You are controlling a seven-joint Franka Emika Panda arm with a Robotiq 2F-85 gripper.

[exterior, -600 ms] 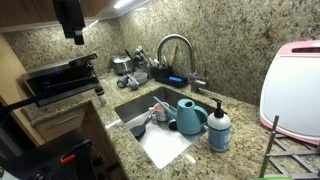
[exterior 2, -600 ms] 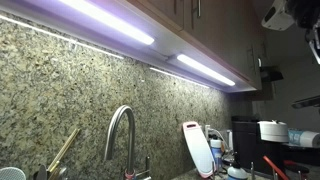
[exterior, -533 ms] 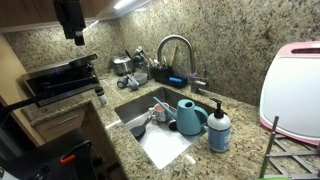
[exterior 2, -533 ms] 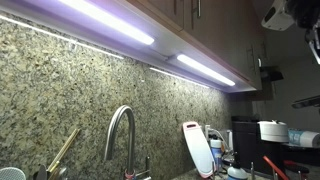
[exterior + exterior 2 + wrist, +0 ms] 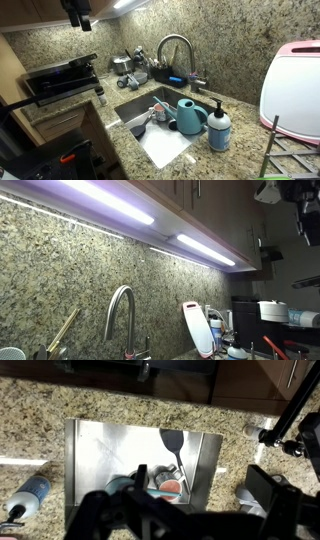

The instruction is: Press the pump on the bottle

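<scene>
The blue-grey bottle (image 5: 219,131) stands on the granite counter at the sink's near right corner, with its black pump (image 5: 216,106) on top. In the wrist view the bottle (image 5: 31,494) shows at the lower left, beside the sink. My gripper (image 5: 76,14) hangs high near the top edge of an exterior view, far up and left of the bottle. In the wrist view its dark fingers (image 5: 195,498) are spread wide and hold nothing.
A teal watering can (image 5: 189,116) stands in the sink next to the bottle. The steel sink (image 5: 95,445) holds a black spatula (image 5: 168,440) and cups. A tap (image 5: 176,45), a stove (image 5: 60,78), a pink cutting board (image 5: 292,90) and cabinets overhead surround it.
My gripper has risen towards the top edge in one exterior view. The bottle and the other things have not moved.
</scene>
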